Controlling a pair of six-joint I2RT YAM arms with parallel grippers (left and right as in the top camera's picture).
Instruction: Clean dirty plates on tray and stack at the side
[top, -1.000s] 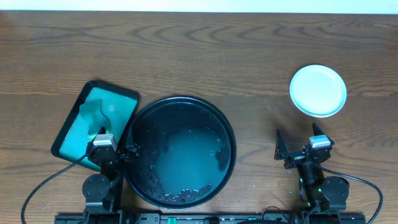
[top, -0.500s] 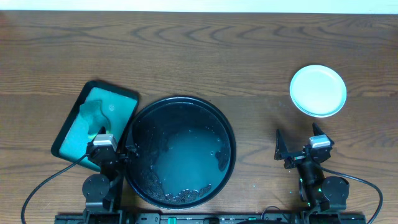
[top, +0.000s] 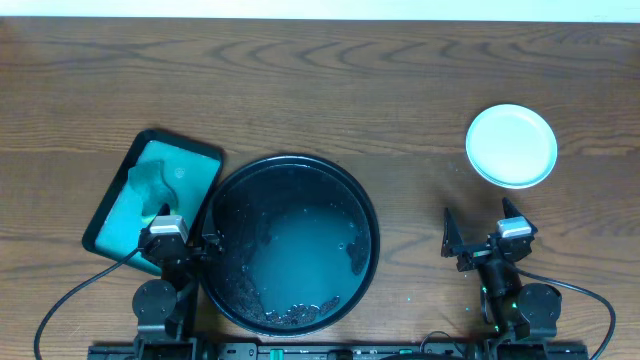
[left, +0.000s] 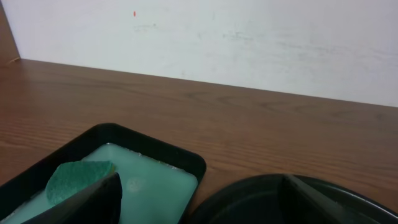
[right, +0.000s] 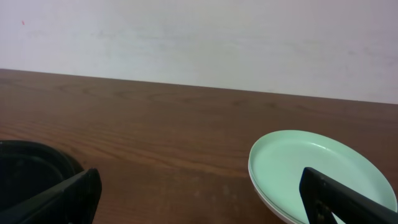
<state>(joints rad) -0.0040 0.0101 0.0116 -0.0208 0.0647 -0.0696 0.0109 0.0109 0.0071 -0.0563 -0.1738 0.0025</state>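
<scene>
The plates (top: 511, 146) stand stacked on the table at the right, a pale mint one on top; the stack also shows in the right wrist view (right: 314, 173). The big round black tray (top: 222, 200) sits at the front centre, wet inside with dark specks, no plate on it; its rim shows in the left wrist view (left: 261, 186). My left gripper (top: 185, 238) is open and empty at the tray's left edge. My right gripper (top: 482, 230) is open and empty, near the front edge, short of the stack.
A rectangular teal tray with a dark rim (top: 112, 194) lies left of the black tray, holding pale liquid and a teal sponge (top: 150, 185); the sponge also shows in the left wrist view (left: 78, 179). A white wall runs behind the table's far edge.
</scene>
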